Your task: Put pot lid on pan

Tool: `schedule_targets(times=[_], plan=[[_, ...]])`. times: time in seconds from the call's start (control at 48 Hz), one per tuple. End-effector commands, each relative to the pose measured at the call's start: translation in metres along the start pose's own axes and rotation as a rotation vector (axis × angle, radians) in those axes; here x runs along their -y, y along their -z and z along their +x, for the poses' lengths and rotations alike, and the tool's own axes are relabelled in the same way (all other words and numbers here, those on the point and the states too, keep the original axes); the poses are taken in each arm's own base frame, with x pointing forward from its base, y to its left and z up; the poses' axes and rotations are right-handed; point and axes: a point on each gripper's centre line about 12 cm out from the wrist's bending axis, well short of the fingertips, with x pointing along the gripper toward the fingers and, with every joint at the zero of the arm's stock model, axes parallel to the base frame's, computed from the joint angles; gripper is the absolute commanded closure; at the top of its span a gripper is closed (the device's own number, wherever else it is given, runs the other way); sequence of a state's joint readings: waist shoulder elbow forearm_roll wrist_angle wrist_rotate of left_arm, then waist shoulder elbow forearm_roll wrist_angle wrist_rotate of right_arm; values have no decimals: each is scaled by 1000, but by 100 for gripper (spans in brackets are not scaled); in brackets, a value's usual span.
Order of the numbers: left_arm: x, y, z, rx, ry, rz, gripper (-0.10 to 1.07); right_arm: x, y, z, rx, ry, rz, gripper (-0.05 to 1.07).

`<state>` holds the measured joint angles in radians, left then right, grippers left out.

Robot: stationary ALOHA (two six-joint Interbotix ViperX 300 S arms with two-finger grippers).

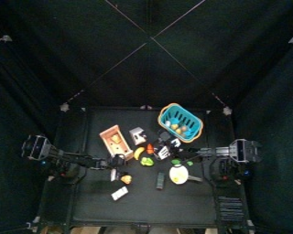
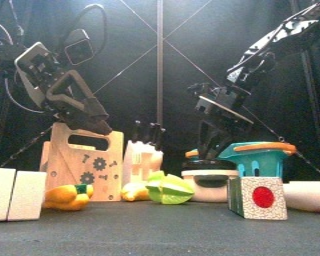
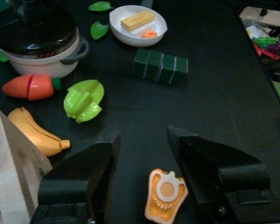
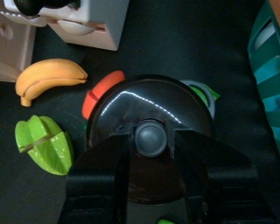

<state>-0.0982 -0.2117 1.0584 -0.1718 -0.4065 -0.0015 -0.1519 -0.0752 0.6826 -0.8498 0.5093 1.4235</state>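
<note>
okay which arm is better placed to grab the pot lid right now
Right. In the right wrist view its tool hangs directly over the lid, jaws open either side of the knob. The left tool is open over bare table by an orange peeler, away from the pot.

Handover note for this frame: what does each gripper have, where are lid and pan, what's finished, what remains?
Left gripper: jaws open, empty, above the table near an orange peeler.
Right gripper: jaws open, straddling the knob of the pot lid, not visibly closed on it.
The lid seems to rest on the white pot.
No pan identified; lid not yet placed.
Left: grasp, lift, place.
</note>
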Motion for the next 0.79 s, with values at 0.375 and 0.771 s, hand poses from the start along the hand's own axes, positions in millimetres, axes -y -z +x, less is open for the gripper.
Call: schedule_targets(times=[0.375, 0.771], plan=[[1, -6, 1, 23, 4, 0, 13, -25, 7, -76, 55, -205, 41, 50], [1, -7, 1, 24, 4, 0, 13, -29, 80, -114, -78, -292, -53, 50]])
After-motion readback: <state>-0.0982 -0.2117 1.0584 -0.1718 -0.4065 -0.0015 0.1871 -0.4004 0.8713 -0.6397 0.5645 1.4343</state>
